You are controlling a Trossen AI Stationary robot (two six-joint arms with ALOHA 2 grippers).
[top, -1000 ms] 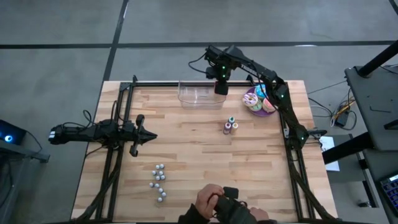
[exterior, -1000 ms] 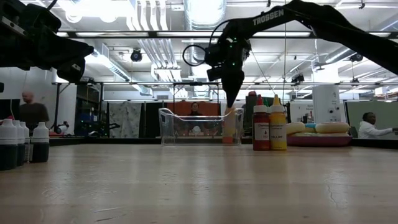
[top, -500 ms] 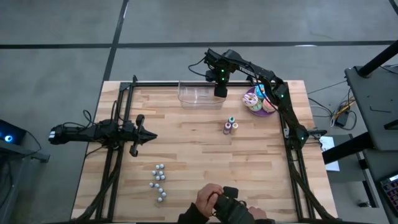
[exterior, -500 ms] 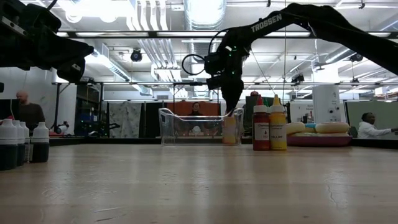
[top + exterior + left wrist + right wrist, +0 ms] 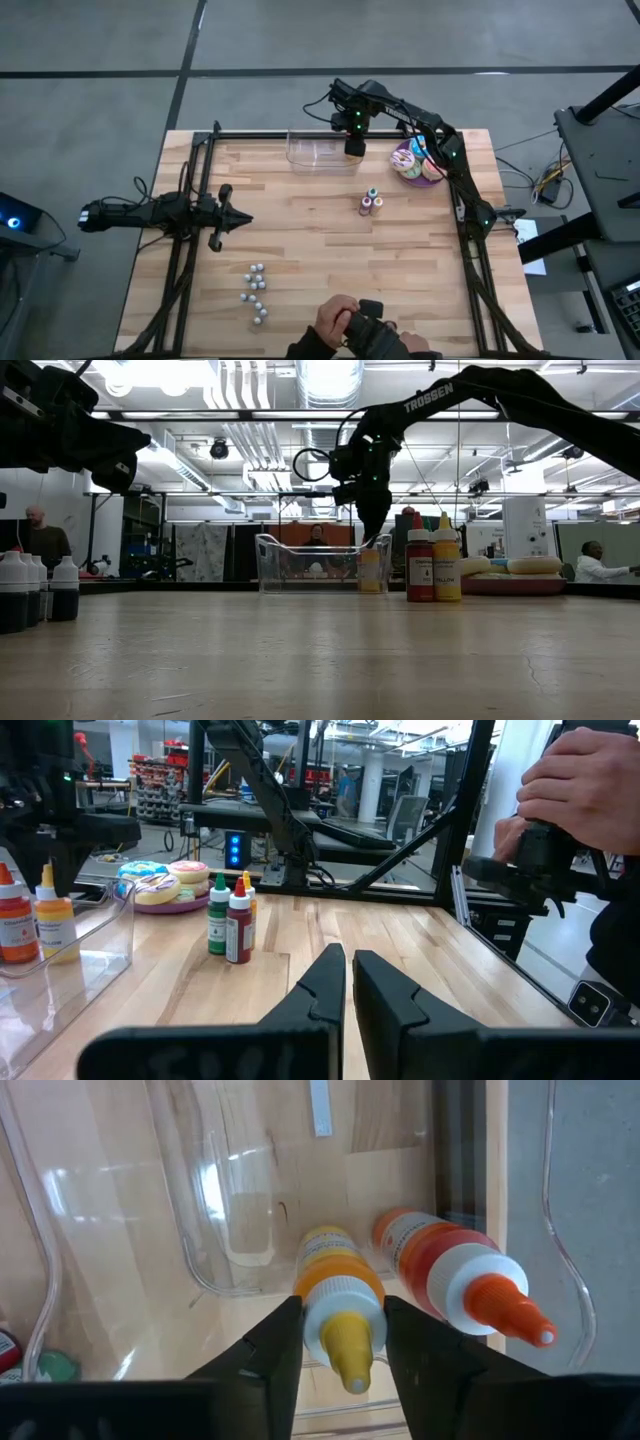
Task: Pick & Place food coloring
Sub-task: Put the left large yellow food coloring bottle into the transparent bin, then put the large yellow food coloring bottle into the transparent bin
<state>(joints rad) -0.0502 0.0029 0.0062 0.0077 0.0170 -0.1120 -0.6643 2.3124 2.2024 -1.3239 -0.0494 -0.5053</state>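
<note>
Right gripper hangs over the clear bin at the far edge of the table, just left of the doughnut plate. In the right wrist view a yellow-capped bottle stands upright directly between the two fingers, its cap rising into the gap. The fingers are parted slightly wider than the cap, with a thin gap on each side, so they are spread around the bottle rather than pinching it. An orange-capped bottle sits just beside it in the same bin, also upright.

Key relation: the yellow bottle lies straight below the gripper, long axis vertical and in line with the fingers' approach. Judgement: a release in the bin looks finished or nearly so, and a straight lift would clear the cap without tipping it.

Remaining bottles stand clustered near mid-table, toward the right, nearer than the bin. The right arm is plainly the closer one to them.

Left gripper waits raised at the left side, fingers pressed together, holding nothing.

A person's hands show at the near edge.
</note>
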